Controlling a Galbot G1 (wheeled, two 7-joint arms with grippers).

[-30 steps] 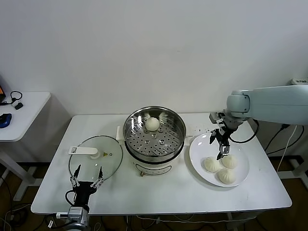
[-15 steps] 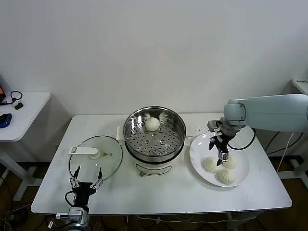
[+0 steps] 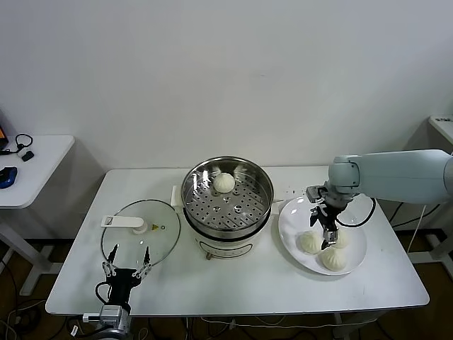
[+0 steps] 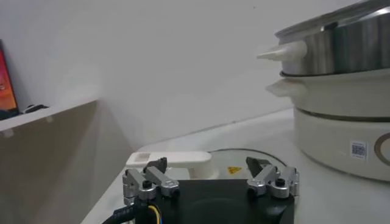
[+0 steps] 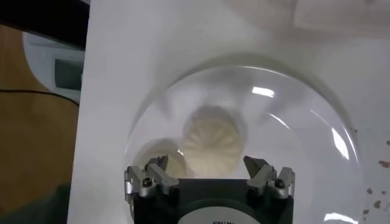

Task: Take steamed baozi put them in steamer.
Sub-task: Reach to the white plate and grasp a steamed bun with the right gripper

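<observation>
I see my left gripper [image 3: 127, 268] parked at the table's [image 3: 233, 283] near edge, fingers spread, beside the glass lid [image 3: 140, 231]. At centre the steamer [image 3: 227, 205] holds one baozi [image 3: 224, 182] on its tray. On the right, my right gripper [image 3: 326, 234] hangs spread just over three baozi [image 3: 309, 242] on the white plate [image 3: 290, 223], gripping nothing.

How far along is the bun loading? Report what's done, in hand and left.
Done: one pleated cream-white baozi sits on the perforated tray of the shiny steel steamer.
In hand: the right gripper hangs open over the flat white plate, lined up on a bun, not gripping.
Left: three buns on the plate.
The left gripper waits open near the round glass lid.
</observation>
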